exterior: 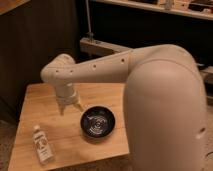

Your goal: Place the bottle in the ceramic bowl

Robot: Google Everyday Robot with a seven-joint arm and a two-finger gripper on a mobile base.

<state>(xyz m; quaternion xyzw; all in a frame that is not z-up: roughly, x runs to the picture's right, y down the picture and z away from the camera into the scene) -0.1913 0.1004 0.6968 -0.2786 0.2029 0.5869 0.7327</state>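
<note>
The bottle [43, 145], small and clear with a white cap and a pale label, lies on the wooden table [40, 107] near its front left corner. The ceramic bowl [98, 123], round and glossy black, sits to the right of the table's middle and holds nothing. My gripper [70, 108] hangs from the white arm above the table, just left of and behind the bowl and up and to the right of the bottle. Its fingers are spread apart and hold nothing.
The large white arm housing [165, 110] fills the right side of the view and hides the table's right part. A dark wall and a shelf unit [150, 30] stand behind the table. The floor [7, 145] shows at the left.
</note>
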